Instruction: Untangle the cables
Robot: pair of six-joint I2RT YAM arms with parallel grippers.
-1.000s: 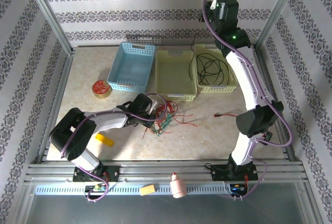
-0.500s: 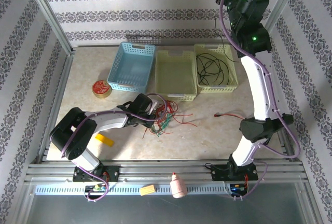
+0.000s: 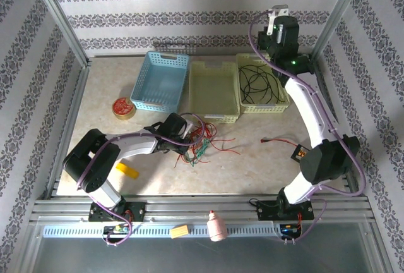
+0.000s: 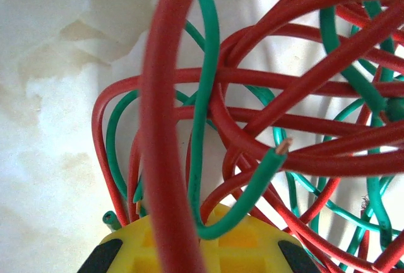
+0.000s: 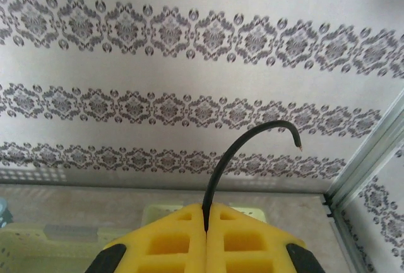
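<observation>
My right gripper (image 5: 206, 215) is shut, its yellow fingers (image 5: 170, 241) pressed flat together on a black cable (image 5: 238, 144). The cable rises from the seam and arcs to the right, ending in a bare tip in front of the patterned wall. My wrist camera makes that grip plain. The overhead camera adds the setting: this arm is lifted high near the back wall, above a pale yellow-green basket (image 3: 283, 99) where black loops (image 3: 259, 83) lie coiled. I cannot tell whether those loops run up to the piece I hold. My left gripper (image 4: 201, 251) is also closed, low down and pushed into the tangle of red and green cables (image 3: 201, 141). Close up, a thick red strand (image 4: 165, 159) crosses right over the finger seam. A green strand (image 4: 249, 188) bends up from the fingertips to a bare copper end. With the seam covered, I cannot tell which strand, if any, is pinched. From above, the tangle sits on the table (image 3: 252, 162) just in front of a second yellow-green basket (image 3: 214, 93), which is beside a blue basket (image 3: 161, 80). A single red wire (image 3: 281, 140) lies well apart to the right. A roll of tape (image 3: 122, 107) and a yellow block (image 3: 128, 170) lie to the left.
</observation>
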